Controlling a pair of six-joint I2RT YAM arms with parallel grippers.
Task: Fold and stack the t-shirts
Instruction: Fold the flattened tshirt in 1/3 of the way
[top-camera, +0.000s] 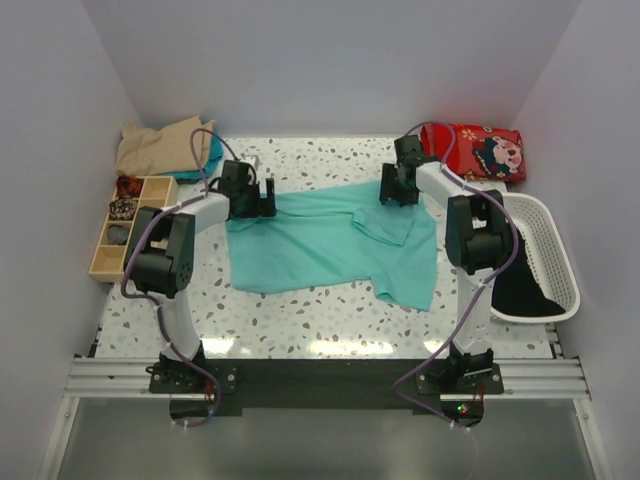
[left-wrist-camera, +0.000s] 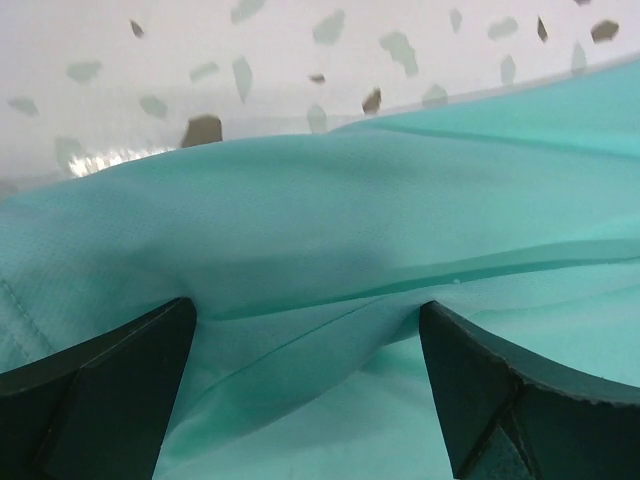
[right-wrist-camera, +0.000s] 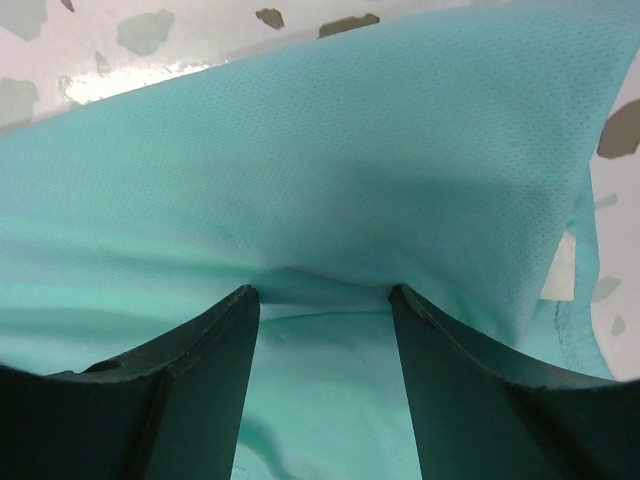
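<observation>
A teal t-shirt (top-camera: 320, 245) lies spread but rumpled and only partly folded beneath both claws, the left claw (top-camera: 255, 197) gaping wide and the right claw (top-camera: 398, 188) half open, each pressing cloth yet seemingly gripping nothing, so the rest of the folding and all stacking lies ahead.

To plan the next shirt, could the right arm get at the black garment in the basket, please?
Probably yes: the basket stands open-topped just beside the right arm, with the black garment uncovered.
</observation>
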